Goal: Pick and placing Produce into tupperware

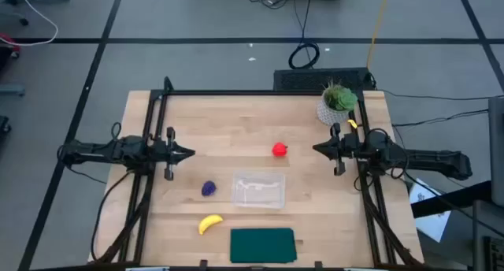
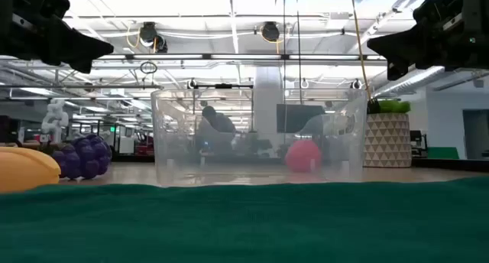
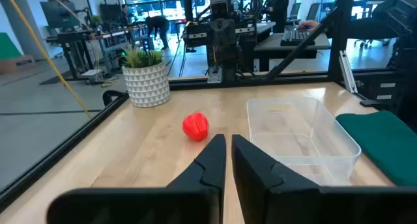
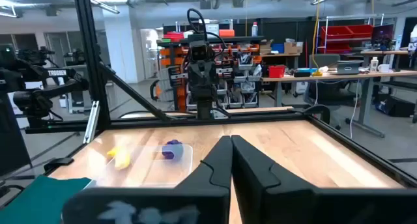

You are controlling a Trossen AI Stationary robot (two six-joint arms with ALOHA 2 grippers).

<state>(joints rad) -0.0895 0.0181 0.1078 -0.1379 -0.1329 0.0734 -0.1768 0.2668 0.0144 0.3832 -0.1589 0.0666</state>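
You have not started: both grippers, left [image 1: 189,154] and right [image 1: 318,149], hover shut and empty, so open one over the strawberry [image 1: 279,150] left of the right one, then carry it to the empty tub [image 1: 258,189]

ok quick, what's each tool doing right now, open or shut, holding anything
Left tool: shut, holding nothing, up off the table at its left side.
Right tool: shut, holding nothing, up off the table at its right side.

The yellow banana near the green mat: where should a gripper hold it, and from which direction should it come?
Grip the banana across its thick middle, coming straight down from above. It lies flat on the table, curved, with free space all around, so fingers set across the narrow width should close well. The left gripper is probably the nearer one; it is shut and must open first.
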